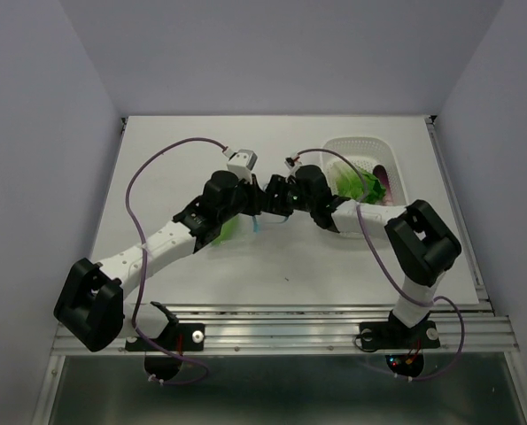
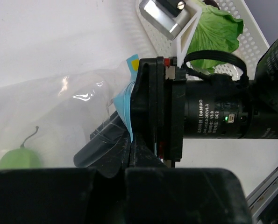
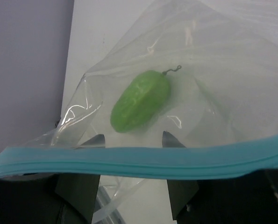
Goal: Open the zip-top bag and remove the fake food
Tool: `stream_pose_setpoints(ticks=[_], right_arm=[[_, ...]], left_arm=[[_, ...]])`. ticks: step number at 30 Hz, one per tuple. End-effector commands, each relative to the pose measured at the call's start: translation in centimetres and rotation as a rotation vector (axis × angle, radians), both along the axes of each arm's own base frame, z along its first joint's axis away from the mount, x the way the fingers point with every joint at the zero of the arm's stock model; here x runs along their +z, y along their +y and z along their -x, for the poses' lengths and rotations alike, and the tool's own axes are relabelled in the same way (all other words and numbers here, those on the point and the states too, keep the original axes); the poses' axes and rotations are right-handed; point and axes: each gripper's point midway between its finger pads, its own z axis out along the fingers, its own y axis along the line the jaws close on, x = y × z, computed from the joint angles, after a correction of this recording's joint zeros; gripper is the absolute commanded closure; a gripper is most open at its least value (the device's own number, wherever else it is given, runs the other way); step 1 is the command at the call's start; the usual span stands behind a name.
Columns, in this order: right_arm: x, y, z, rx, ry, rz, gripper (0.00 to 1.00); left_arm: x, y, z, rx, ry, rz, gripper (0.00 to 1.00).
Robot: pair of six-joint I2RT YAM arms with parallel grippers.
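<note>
The clear zip-top bag [image 1: 236,228] lies mid-table under the left arm. It holds a small light-green oval toy piece with a curly stem [image 3: 139,100], also seen in the left wrist view [image 2: 17,159]. My left gripper [image 2: 131,144] is shut on the bag's lip by the teal zip strip [image 2: 124,105]. My right gripper [image 3: 132,139] is open; the zip strip [image 3: 139,161] lies across both fingers, whose tips show through the plastic. Both grippers meet at the bag's mouth [image 1: 275,195]. The leafy green cabbage piece [image 1: 356,184] and the purple piece [image 1: 383,173] lie in the basket.
The white perforated basket [image 1: 356,142] stands at the back right, just behind the right arm's wrist; it also shows in the left wrist view [image 2: 153,37]. The right gripper's motor housing [image 2: 209,112] is close in front of the left wrist camera.
</note>
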Motion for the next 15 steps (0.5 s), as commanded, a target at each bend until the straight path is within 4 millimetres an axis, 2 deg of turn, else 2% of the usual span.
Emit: stream_pose_setpoints(ticks=[1,5,11,15], right_arm=[[1.7,1.9,0.0,-0.001,-0.019,-0.141,0.42],[-0.4,2.5,0.3,-0.005,0.040,-0.143,0.43],[-1.2,2.7,0.6,-0.005,0.064,-0.185,0.42],[-1.4,3.2,1.2,0.043,0.069,-0.217,0.42]], left_arm=[[3.5,-1.2,0.0,-0.045,-0.082,0.085,1.00],[3.5,-1.4,-0.1,-0.045,-0.082,0.088,1.00],[3.3,-1.0,0.0,-0.033,-0.087,0.070,1.00],[3.0,-1.1,0.4,-0.093,-0.122,0.011,1.00]])
